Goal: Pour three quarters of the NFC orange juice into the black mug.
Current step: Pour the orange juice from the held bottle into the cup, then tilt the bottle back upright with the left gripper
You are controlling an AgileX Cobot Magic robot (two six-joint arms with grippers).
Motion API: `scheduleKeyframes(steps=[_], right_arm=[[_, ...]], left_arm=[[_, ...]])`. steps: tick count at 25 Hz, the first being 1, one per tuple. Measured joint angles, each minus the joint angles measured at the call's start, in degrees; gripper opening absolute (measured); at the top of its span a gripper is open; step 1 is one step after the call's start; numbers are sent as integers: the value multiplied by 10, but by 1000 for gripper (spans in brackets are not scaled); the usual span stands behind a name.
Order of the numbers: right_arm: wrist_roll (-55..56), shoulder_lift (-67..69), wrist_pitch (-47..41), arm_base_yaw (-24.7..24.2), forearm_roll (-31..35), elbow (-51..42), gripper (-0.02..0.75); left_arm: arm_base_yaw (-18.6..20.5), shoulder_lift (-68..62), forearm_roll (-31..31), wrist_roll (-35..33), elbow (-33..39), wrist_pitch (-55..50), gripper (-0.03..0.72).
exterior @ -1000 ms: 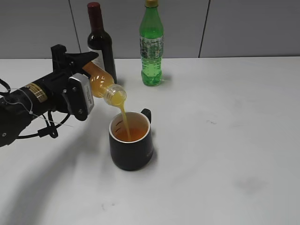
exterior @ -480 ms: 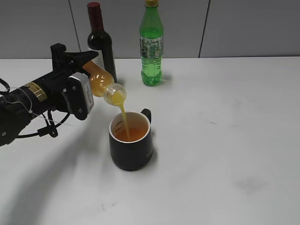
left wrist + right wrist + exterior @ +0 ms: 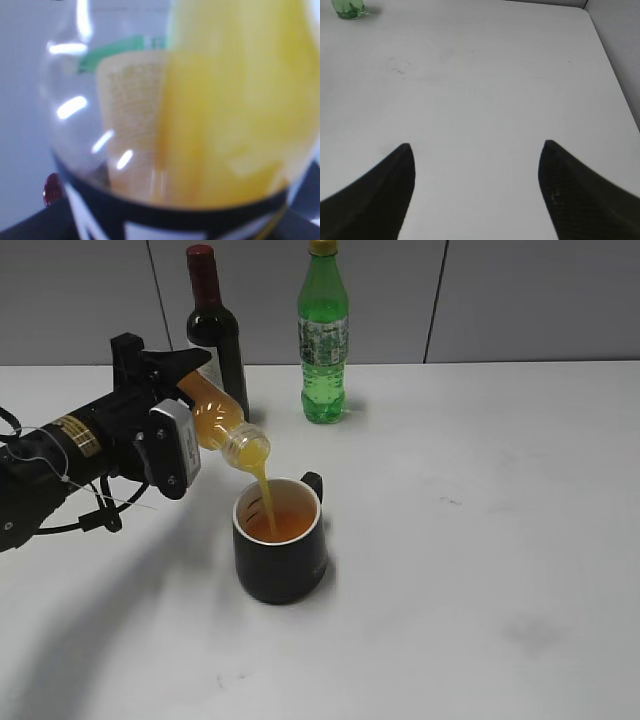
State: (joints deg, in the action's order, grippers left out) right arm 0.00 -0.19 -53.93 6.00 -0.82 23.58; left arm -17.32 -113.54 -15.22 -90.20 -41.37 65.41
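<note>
My left gripper [image 3: 172,390] is shut on the NFC orange juice bottle [image 3: 222,423] and holds it tilted, neck down to the right, above the black mug [image 3: 282,540]. A thin stream of orange juice runs from the neck into the mug, which holds juice and stands upright with its handle at the back right. In the left wrist view the bottle [image 3: 200,125] fills the frame, blurred, with its black label at the bottom. My right gripper [image 3: 476,155] is open and empty over bare table; it does not show in the exterior view.
A dark wine bottle with a red cap [image 3: 214,330] stands at the back, just behind the left gripper. A green soda bottle [image 3: 323,335] stands to its right; its base shows in the right wrist view [image 3: 349,8]. The white table [image 3: 480,540] ends at a grey wall.
The juice keeps pouring and the level in the mug has risen slightly. The bottle and left arm have barely moved.
</note>
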Motion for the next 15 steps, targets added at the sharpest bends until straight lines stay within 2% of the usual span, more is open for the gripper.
scheduleKeyframes(steps=[15], right_arm=[[0, 0, 0, 0, 0, 0, 584]], left_arm=[[0, 0, -21, -27, 0, 2, 465]])
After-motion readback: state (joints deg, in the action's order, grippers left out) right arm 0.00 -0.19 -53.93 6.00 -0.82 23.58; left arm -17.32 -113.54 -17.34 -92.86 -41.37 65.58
